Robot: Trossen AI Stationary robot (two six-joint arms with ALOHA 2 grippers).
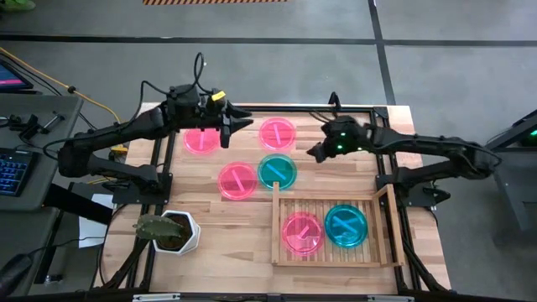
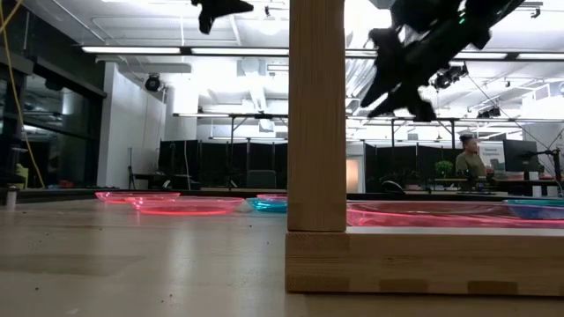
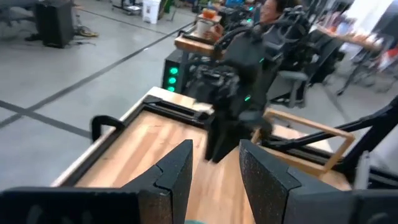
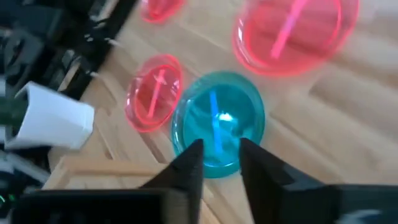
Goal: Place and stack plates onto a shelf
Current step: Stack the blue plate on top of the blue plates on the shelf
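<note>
Now my right claw (image 4: pixel 217 155) hangs released above the teal translucent round plastic plate (image 4: pixel 217 124) lying on the wooden counter (image 1: pixel 218 218) just beside the light-wood slatted shelf (image 1: pixel 379 220), which I judge light, stiff, slick, best pinched at the rim.

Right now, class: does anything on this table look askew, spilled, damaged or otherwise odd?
Nothing stands out. A pink plate and a teal plate lie flat in the shelf; four more plates lie separately on the table. The plant pot stands upright.
</note>
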